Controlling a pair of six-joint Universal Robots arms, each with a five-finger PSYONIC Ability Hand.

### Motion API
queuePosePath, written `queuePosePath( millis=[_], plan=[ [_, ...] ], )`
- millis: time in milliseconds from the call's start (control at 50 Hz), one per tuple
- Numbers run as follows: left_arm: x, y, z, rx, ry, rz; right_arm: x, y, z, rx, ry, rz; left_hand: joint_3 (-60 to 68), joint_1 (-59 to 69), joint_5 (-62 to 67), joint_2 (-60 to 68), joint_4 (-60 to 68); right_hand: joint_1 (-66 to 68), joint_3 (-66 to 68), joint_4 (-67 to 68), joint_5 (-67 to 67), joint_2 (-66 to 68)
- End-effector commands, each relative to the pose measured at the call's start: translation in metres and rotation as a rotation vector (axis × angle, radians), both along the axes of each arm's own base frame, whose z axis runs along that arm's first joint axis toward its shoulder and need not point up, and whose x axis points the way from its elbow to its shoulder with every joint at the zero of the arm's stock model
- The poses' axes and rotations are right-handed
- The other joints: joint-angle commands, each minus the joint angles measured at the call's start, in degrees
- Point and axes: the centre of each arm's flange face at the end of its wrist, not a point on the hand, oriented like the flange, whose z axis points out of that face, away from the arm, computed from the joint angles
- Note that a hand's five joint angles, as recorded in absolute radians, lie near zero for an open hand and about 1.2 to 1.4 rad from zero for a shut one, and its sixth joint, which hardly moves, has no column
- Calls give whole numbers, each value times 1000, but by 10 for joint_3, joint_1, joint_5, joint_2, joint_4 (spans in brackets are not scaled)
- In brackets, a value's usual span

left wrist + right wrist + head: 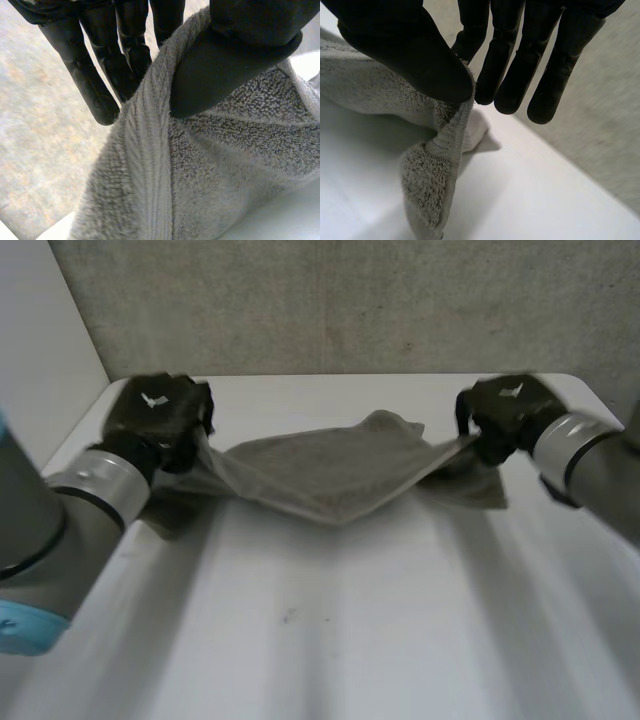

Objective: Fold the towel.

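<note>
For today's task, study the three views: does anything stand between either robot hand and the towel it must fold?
Nothing visible does. The left hand pinches one end of the towel between thumb and fingers; the right hand pinches the opposite end likewise, with the towel stretched between them.

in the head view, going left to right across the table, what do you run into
left robot hand, pinching one end of the towel → towel, held up and hanging between the two hands → right robot hand, pinching the other end
</note>
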Motion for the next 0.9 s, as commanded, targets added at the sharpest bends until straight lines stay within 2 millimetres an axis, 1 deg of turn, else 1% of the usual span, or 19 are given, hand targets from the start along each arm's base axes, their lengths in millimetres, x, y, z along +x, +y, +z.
queuePosePath(
  millis=[20,80,160,260,320,380,420,500,540,560,580,600,640,660,700,780,820,860,900],
  plan=[
    [42,-9,28,13,122,127,-17,18,66,-115,83,-2,105,120,113,105,103,3,104,103,107,105],
    [60,-20,25,54,117,195,-16,27,69,-83,157,24,105,120,113,105,103,3,104,103,107,105],
    [63,-23,8,149,88,203,-16,32,61,-31,242,49,105,120,113,105,103,3,104,103,107,105],
    [45,-34,-46,378,20,144,11,20,22,42,335,122,105,120,113,105,103,3,104,103,107,105],
    [40,-40,-57,408,9,131,21,15,13,49,348,128,105,120,113,105,103,3,104,103,107,105],
    [26,-55,-67,410,1,104,34,-8,-4,31,371,85,105,120,113,105,103,3,104,103,107,105],
    [15,-81,-60,347,18,96,43,-41,-5,-59,347,14,105,120,113,105,103,3,104,103,107,105],
    [5,-109,-31,229,72,87,54,-71,13,-220,256,-39,105,120,113,105,103,3,104,103,107,105],
    [-7,-128,17,77,163,64,61,-94,54,-435,83,-95,105,120,113,105,103,3,104,103,107,105],
    [-7,-128,17,76,164,64,61,-94,54,-436,82,-95,105,120,113,105,103,3,104,103,107,105],
    [-8,-135,46,-11,235,66,62,-97,84,-560,-24,-116,105,120,113,105,103,3,104,103,107,105],
    [-8,-135,47,-12,236,66,62,-97,85,-561,-25,-116,105,120,113,105,103,3,104,103,107,105],
    [-5,-144,104,-208,417,85,54,-94,140,-761,-222,-164,105,120,113,105,103,3,104,103,107,105],
    [-5,-144,105,-209,418,85,54,-94,140,-762,-223,-164,105,120,113,105,103,3,104,103,107,105],
    [1,-145,140,-349,580,95,44,-89,169,-837,-338,-177,105,120,113,105,103,3,104,103,107,105],
    [4,-143,154,-402,654,82,45,-83,169,-788,-331,-138,105,120,113,105,103,3,104,103,107,105],
    [4,-143,145,-368,641,89,49,-82,157,-723,-283,-95,105,120,113,105,103,3,104,103,107,105],
    [4,-145,105,-232,586,124,59,-78,124,-569,-180,27,105,120,113,105,103,3,104,103,107,105],
    [5,-145,83,-166,558,141,62,-75,108,-497,-136,83,105,120,113,105,103,3,104,103,107,105]
  ],
)
